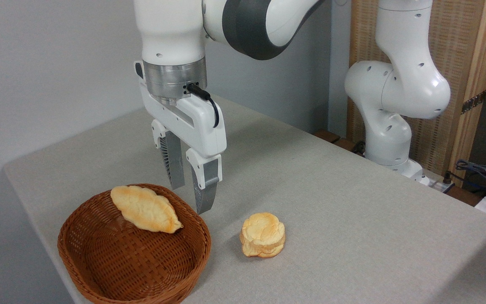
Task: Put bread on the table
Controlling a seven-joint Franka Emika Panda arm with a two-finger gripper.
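Two breads are out, and the one that matters, the round knotted bread (263,234), sits directly on the table (352,211), just to the right of the basket (133,270) and clear of its rim. It looks to be lying with its paler flat side up, steady, with nothing touching it. By my reckoning the placing itself is done and what remains is to get the arm away cleanly.

Above and to the left of it hangs the gripper (190,198), its two fingers spread wide apart with nothing between them. Its tips are over the far rim of the basket, or just behind it; from here I cannot say which. To finish well, I would want it to rise straight up before swinging anywhere, so the lower fingertip does not catch the wicker and drag the basket toward the bun. There is no reason to go near the bun again.

As for the basket, it is a brown woven bowl at the table's near left. Inside it is a single longer, pale leaf-shaped bread (146,209), propped against the back wall with one end pointing toward the right rim. Otherwise the bottom is bare weave.
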